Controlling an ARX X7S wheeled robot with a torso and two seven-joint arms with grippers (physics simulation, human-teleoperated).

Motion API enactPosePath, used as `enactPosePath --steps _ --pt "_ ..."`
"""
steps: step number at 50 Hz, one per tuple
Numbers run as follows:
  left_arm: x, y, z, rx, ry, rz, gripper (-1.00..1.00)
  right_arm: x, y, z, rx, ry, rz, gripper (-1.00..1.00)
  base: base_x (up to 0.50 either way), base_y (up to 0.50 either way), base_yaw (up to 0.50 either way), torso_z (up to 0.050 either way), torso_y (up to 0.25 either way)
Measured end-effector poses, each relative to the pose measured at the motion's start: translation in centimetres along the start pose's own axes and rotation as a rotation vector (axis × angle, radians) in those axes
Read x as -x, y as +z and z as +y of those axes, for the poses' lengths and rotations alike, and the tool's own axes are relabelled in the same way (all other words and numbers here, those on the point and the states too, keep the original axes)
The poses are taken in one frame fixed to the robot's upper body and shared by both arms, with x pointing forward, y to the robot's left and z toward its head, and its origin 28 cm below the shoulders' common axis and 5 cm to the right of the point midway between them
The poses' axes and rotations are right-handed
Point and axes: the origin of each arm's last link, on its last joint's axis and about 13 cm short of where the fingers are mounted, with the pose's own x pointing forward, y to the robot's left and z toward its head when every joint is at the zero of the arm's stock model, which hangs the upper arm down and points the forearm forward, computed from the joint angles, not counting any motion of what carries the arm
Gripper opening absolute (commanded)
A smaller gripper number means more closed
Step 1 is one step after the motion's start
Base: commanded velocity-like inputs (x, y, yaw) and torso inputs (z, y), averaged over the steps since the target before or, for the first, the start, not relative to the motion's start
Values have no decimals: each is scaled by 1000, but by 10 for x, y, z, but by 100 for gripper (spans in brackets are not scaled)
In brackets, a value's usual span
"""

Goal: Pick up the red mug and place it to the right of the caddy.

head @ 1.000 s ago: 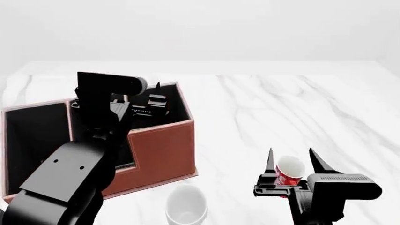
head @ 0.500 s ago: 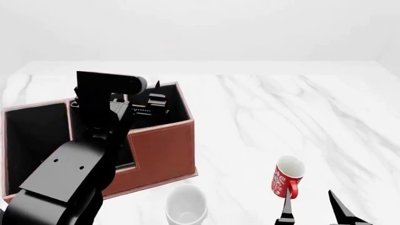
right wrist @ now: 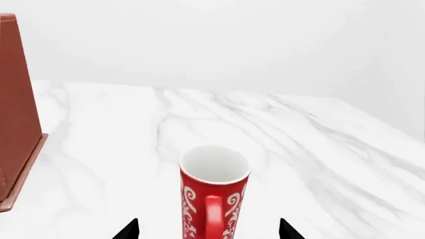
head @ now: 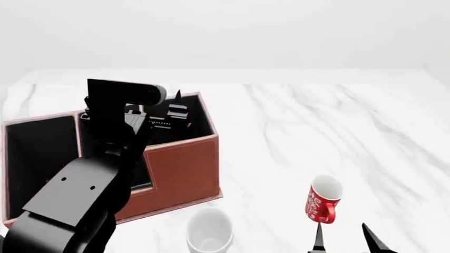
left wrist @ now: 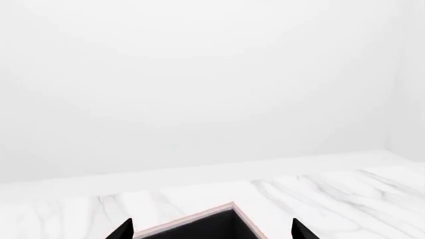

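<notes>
The red mug (head: pixel 323 199) stood upright on the white marble counter (head: pixel 338 126), well to the right of the caddy (head: pixel 184 167) and off by itself. Everything turned on one line-up: the right gripper (head: pixel 344 240) sat just on the near side of the mug, at the bottom edge of the head view, its two black fingertips spread apart and empty. From the right wrist view the mug (right wrist: pixel 214 191) was dead ahead, centred between the fingertips (right wrist: pixel 129 230), its long axis vertical and its red handle turned straight back toward the gripper. So the way in looked like a plain forward reach, though that handle facing the opening could catch a finger.

The left gripper (head: pixel 168 113) hung far off over the caddy's back compartment, tips apart with nothing between them; the left wrist view showed only a caddy corner (left wrist: pixel 222 221) below it. The right arm was plainly the nearer one. A white mug (head: pixel 209 232) stood in front of the caddy, clear of the line.
</notes>
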Motion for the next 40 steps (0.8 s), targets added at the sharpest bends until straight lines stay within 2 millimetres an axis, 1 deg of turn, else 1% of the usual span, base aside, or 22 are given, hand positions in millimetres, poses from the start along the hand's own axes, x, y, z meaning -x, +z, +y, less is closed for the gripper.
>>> enactPosePath --steps 11,25,40 --pt "1 1 0 0 -1 -4 100 -5 -6 0 -12 -13 62 100 0 0 0 0 0" --pt "1 3 0 -1 -3 -10 100 -9 -11 0 -17 -13 90 100 0 0 0 0 0" --pt "2 3 0 -2 -2 -10 100 -25 -17 2 -27 -4 109 100 0 0 0 0 0"
